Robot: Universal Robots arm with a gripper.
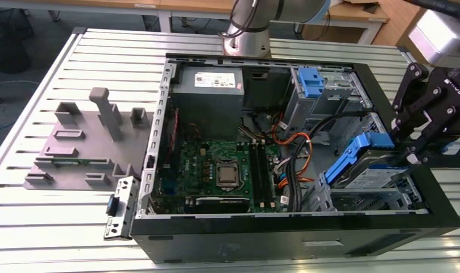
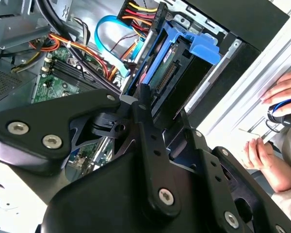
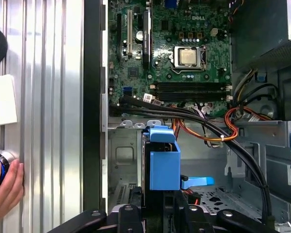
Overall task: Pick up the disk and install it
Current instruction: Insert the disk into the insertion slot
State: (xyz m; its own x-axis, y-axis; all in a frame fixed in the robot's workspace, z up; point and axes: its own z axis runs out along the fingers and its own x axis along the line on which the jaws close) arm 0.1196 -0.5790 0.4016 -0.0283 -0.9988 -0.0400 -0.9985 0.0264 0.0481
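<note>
The disk (image 1: 368,172) is a silver-grey drive with blue rails. It hangs tilted, one end raised, above the metal drive cage (image 1: 366,200) at the exterior view's right side of the open computer case (image 1: 290,239). My gripper (image 1: 402,161) is shut on its far edge. In the first wrist view the disk's blue bracket (image 3: 164,162) stands edge-on between my fingers (image 3: 132,213). The second wrist view shows the disk (image 2: 177,63) with its connector edge, just beyond the finger (image 2: 144,104).
Inside the case lie the motherboard (image 1: 222,170), cable bundles (image 1: 294,142), the grey power-supply box (image 1: 208,85) and an upright blue latch (image 1: 311,82). A grey fixture block (image 1: 86,142) sits on the slatted table at the exterior view's left. A person's hands (image 2: 281,94) rest beside the case.
</note>
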